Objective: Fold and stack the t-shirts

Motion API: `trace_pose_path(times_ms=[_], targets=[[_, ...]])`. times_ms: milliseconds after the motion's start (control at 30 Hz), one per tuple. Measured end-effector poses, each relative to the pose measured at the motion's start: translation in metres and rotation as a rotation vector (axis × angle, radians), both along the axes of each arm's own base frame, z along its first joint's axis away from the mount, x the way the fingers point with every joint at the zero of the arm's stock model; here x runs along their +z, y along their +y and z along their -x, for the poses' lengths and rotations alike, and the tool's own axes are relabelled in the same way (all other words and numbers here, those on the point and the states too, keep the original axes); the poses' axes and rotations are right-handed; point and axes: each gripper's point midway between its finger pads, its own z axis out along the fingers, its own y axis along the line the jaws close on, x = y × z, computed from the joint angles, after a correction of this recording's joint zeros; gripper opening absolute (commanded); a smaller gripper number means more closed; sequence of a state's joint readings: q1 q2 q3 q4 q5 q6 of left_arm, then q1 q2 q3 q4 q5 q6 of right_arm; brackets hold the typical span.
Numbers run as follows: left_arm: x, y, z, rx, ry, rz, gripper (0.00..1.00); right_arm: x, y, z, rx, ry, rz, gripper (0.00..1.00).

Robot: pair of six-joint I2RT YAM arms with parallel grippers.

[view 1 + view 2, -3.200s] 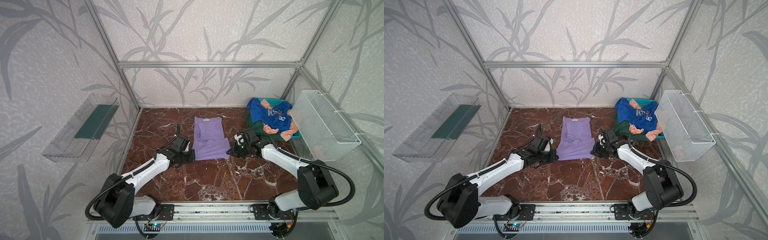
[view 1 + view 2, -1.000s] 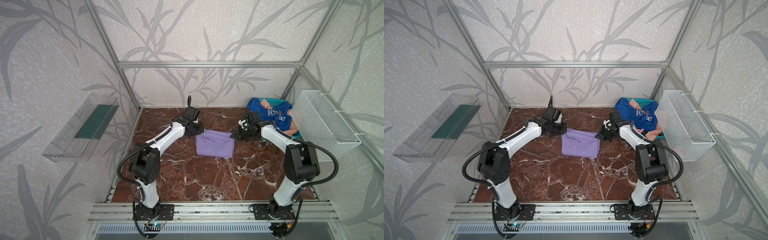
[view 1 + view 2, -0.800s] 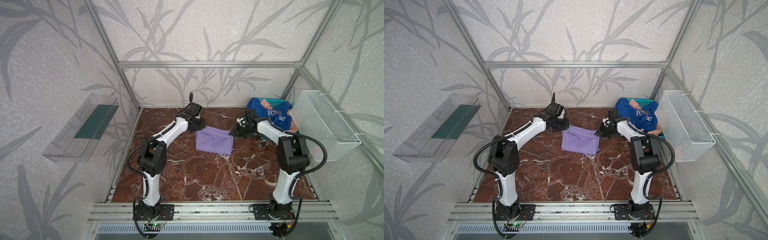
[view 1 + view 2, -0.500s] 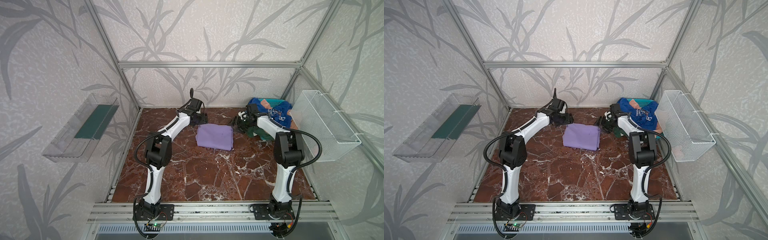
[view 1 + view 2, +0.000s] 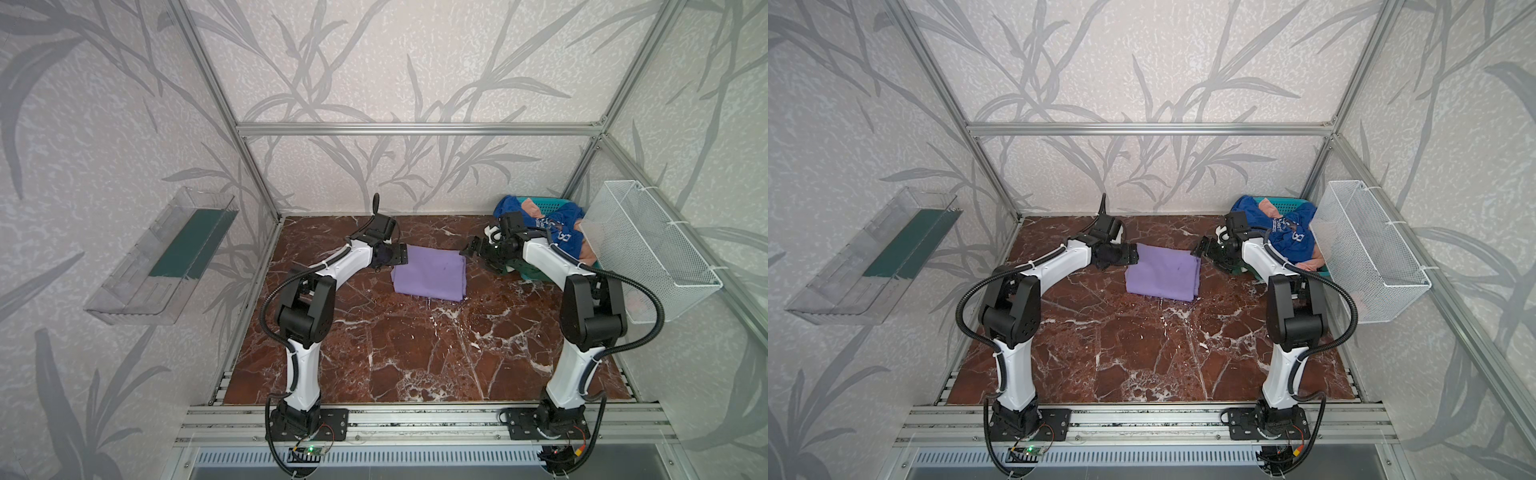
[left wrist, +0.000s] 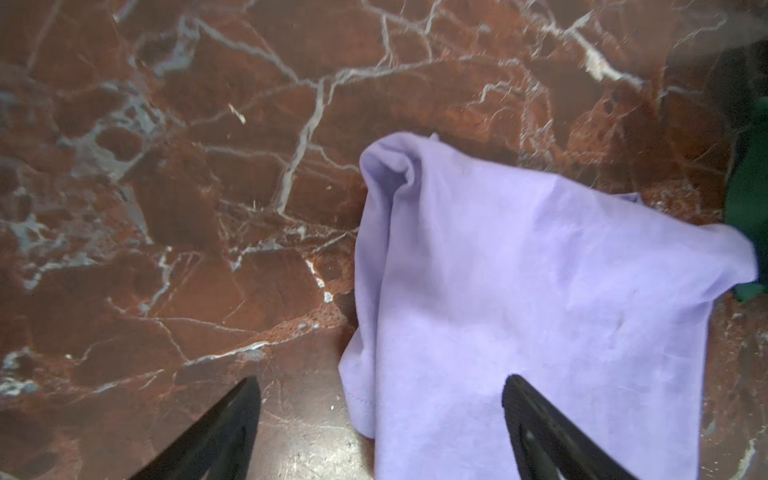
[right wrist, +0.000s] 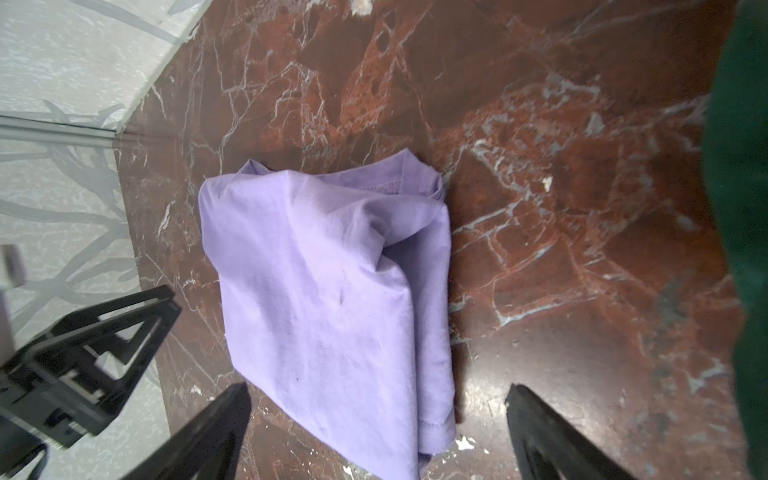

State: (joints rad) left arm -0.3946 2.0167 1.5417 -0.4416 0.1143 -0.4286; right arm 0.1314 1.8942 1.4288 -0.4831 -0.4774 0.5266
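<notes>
A red-brown marble tabletop (image 5: 415, 353) carries a folded lavender t-shirt (image 5: 428, 272) lying flat at far centre, a heap of t-shirts (image 5: 561, 239) in blue, peach and green at far right, and the left gripper (image 5: 397, 259) and right gripper (image 5: 468, 249), both with jaws spread and holding nothing, at the lavender t-shirt's left and right edges.

Table (image 5: 415, 353): red-brown marble pattern with white veins, seen in both top views. Clear plastic tray (image 5: 162, 266) fixed to the left wall, tilted, with a dark green strip inside. White wire basket (image 5: 648, 257) on the right wall. Teal basket (image 5: 550, 203) in the far right corner of the table (only its rim shows). Aluminium frame bar (image 5: 415, 129) across the back; the walls have a grey leaf print.
</notes>
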Motion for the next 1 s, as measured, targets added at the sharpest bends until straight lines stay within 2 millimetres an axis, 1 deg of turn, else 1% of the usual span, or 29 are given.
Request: trace_pose_path(times_ms=[67,100,133,167,233,300,400,500,533,600,633,700,733,833,900,1000], targets=[[-0.009,0.001,0.005,-0.001,0.02,-0.002,0.84,-0.003,0.001,0.008,0.005,0.006,-0.01,0.91],[-0.011,0.001,0.006,-0.002,0.024,0.001,0.82,-0.005,0.001,0.012,0.005,0.013,-0.012,0.84],[-0.012,0.0,0.005,-0.002,0.023,0.003,0.81,-0.008,0.0,0.015,0.006,0.016,-0.013,0.74],[-0.012,-0.002,0.003,-0.004,0.018,0.01,0.81,-0.011,0.0,0.018,0.007,0.022,-0.013,0.68],[-0.015,-0.004,0.001,-0.007,0.014,0.017,0.79,-0.016,0.001,0.022,0.01,0.035,-0.014,0.62],[-0.021,-0.005,-0.001,-0.008,0.018,0.02,0.76,-0.017,0.004,0.023,0.021,0.033,-0.013,0.51],[-0.036,-0.006,-0.001,-0.006,0.042,0.015,0.75,-0.014,0.009,0.018,0.038,0.011,-0.016,0.48],[-0.05,-0.006,0.001,-0.003,0.072,0.015,0.74,-0.013,0.02,0.004,0.062,-0.015,-0.033,0.42],[-0.053,-0.007,0.001,-0.003,0.078,0.018,0.73,-0.014,0.024,-0.001,0.067,-0.022,-0.04,0.41],[-0.052,-0.009,0.0,-0.002,0.074,0.026,0.71,-0.019,0.03,-0.013,0.074,-0.026,-0.052,0.39],[-0.052,-0.009,-0.001,0.001,0.073,0.031,0.66,-0.023,0.032,-0.018,0.076,-0.028,-0.055,0.39],[-0.052,-0.01,-0.001,0.007,0.075,0.04,0.48,-0.033,0.035,-0.028,0.075,-0.02,-0.057,0.35],[-0.052,-0.011,-0.002,0.009,0.077,0.043,0.44,-0.038,0.035,-0.032,0.073,-0.015,-0.054,0.33],[-0.055,-0.012,-0.004,0.001,0.08,0.04,0.43,-0.052,0.032,-0.045,0.055,-0.004,-0.026,0.23],[-0.057,-0.013,-0.004,0.0,0.086,0.039,0.43,-0.061,0.029,-0.053,0.037,0.004,0.002,0.22],[-0.057,-0.013,-0.005,0.0,0.086,0.039,0.43,-0.069,0.025,-0.06,0.019,0.019,0.032,0.2]])
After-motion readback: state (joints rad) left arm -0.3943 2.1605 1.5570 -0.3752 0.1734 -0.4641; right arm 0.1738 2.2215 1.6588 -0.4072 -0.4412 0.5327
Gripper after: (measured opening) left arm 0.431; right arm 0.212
